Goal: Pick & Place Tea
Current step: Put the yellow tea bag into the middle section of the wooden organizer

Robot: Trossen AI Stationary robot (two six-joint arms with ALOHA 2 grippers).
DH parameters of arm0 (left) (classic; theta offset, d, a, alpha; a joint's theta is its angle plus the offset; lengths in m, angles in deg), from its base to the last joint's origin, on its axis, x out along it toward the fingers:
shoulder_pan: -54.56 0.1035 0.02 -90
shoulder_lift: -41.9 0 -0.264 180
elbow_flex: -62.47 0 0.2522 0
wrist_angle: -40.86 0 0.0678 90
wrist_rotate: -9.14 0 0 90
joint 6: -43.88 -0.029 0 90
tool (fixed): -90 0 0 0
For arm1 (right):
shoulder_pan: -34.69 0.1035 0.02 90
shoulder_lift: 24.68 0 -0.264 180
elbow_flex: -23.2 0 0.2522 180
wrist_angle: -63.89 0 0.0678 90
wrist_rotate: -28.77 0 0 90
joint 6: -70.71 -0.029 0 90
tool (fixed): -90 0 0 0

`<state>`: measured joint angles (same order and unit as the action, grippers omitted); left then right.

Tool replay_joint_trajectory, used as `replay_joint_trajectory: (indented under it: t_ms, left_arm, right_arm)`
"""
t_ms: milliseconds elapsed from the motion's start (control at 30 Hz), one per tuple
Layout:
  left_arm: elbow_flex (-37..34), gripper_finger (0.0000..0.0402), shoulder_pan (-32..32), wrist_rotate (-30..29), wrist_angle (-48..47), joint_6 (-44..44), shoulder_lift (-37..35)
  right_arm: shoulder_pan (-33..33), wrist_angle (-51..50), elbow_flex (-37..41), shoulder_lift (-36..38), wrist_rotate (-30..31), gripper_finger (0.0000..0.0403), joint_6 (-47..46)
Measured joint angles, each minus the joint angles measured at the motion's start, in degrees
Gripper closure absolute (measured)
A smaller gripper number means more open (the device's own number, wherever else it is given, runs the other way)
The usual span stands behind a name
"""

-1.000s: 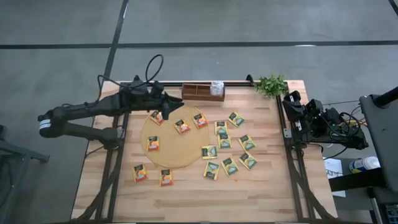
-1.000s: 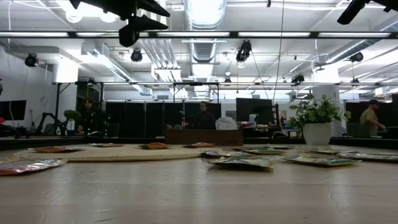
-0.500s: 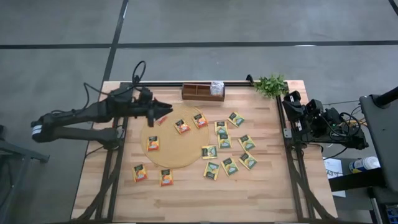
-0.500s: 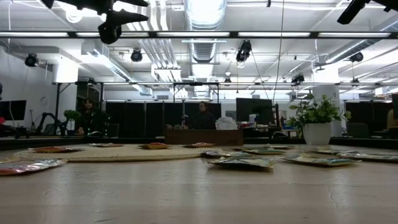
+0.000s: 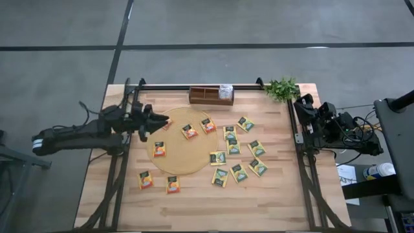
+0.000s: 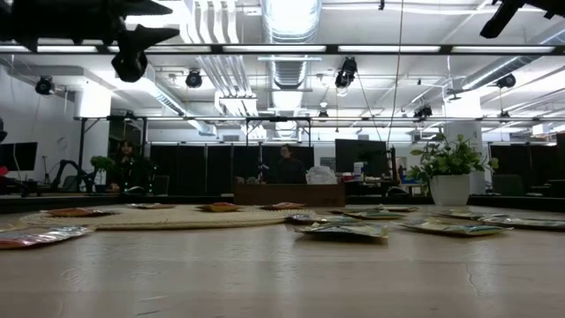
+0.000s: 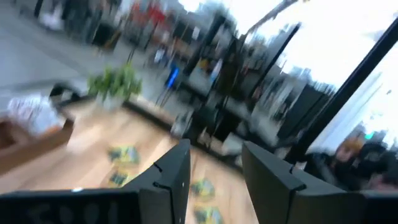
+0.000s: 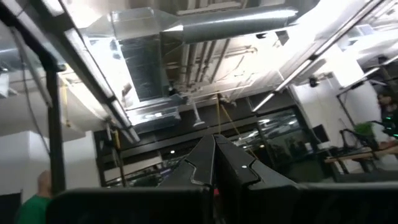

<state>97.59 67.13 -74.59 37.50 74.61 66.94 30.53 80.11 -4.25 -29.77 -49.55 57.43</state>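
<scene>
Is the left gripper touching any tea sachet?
Apart. Low view: left gripper hangs high above the mat; wrist view shows nothing between its open fingers.

My left arm comes in from about 9 o'clock, stretched nearly flat and reaching toward 3 o'clock, up off the surface. The left gripper [image 5: 157, 120] sits at the end of it, fingers [image 7: 173, 172] parted with a clear gap between them and nothing in there. In the low view it hangs high near the top [image 6: 132, 64]. My right arm is folded up way over at 3 o'clock, wrist tipped upward, just parked. Right gripper [image 8: 214, 163] has its two fingers pressed flat together, empty.
</scene>
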Motion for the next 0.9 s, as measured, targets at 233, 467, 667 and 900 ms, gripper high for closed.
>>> replay_joint_trajectory:
  t_ms: [233,467,667,900]
  left_arm:
    - [-5.23,0.0264,-2.08,-2.76,8.40,0.40,-4.22]
    - [-4.36,0.0264,-10.10,-20.78,0.52,-4.05,-4.90]
    - [-10.84,0.0264,-14.19,-20.60,6.41,-3.57,-7.47]
    - [-20.13,0.0264,-14.40,-8.67,26.07,-3.45,-12.95]
  right_arm:
    - [0.00,-0.21,0.00,0.00,3.33,0.0394,0.15]
    - [0.00,-0.78,0.00,0.00,3.55,0.0394,-0.95]
    - [0.00,-2.11,0.00,0.00,3.55,0.0394,-1.81]
    - [0.02,-2.70,0.00,0.00,3.53,0.0394,-1.81]
